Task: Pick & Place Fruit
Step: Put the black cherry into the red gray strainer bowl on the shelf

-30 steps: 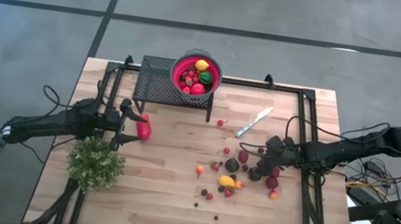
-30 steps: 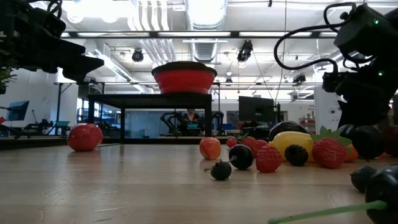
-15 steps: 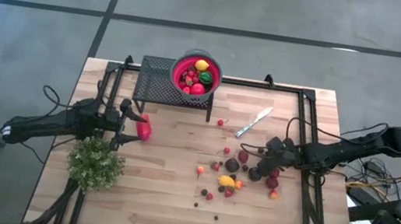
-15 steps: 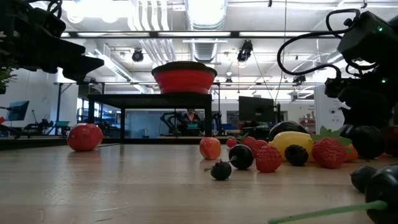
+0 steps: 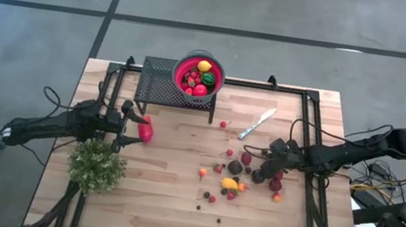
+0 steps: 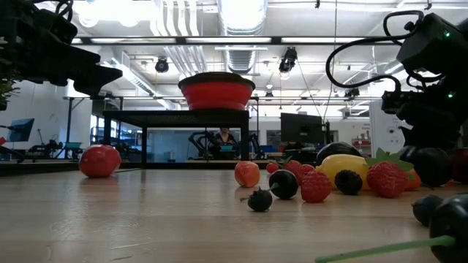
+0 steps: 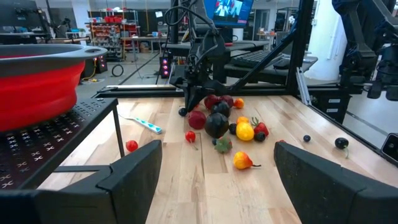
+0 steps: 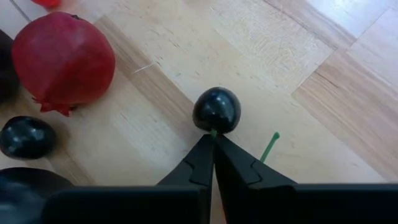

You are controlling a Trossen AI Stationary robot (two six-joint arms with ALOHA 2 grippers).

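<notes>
The right claw point(image 8: 213, 144) is down near the desk's right edge, its two tips pinched fully together on the thin green stem of a small glossy black cherry point(image 8: 216, 109) lying on the pale wooden slat desk point(image 5: 158, 203). That is a slim hold: I'd judge the stem could slide out, or the round fruit swing and drop on the way up. A matte red pomegranate point(image 8: 62, 59) and other dark berries sit close by, so a low carry might knock them rolling.

Most of the loose toy fruit point(image 5: 246, 171) is scattered right of the desk's middle, with a silver knife point(image 5: 256, 123) just beyond. Toward the left edge the left claw point(image 7: 211, 168) hovers, fingers spread wide and empty, beside a larger red piece point(image 5: 146, 130) and a bushy green plant point(image 5: 97, 166).

At the far edge a red round bowl point(image 5: 217, 72) stands on a black mesh stand point(image 5: 156, 79), already holding red, yellow and green fruit.
</notes>
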